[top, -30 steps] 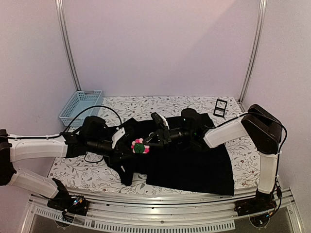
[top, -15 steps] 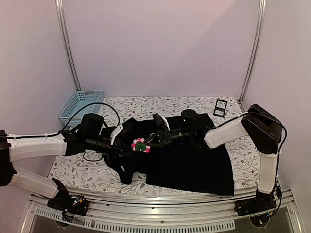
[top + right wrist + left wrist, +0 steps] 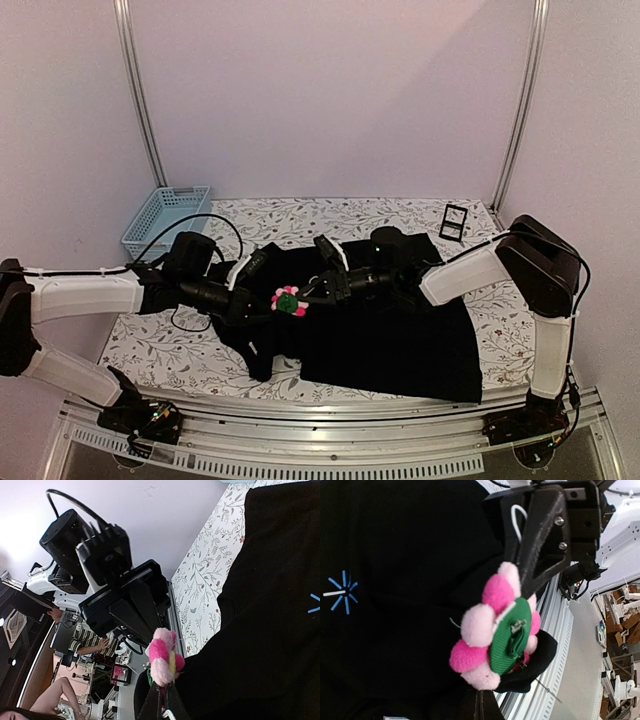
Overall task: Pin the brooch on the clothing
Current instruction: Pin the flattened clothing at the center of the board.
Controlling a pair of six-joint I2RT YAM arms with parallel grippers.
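Beyond clothing [image 3: 400,340] and brooch [image 3: 289,300] sit basket [image 3: 165,218] and stand [image 3: 453,221].

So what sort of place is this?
Probably a robotics lab: the left arm and right arm are bolted to a metal rail, and a person works in the background.

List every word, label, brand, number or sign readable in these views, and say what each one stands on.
No words, numbers or brand names can be read in any view.
The only sign is a light-blue star-like emblem on the black shirt; it has no letters.
Anything in the room behind, seen from the wrist cameras, is too blurred to read.
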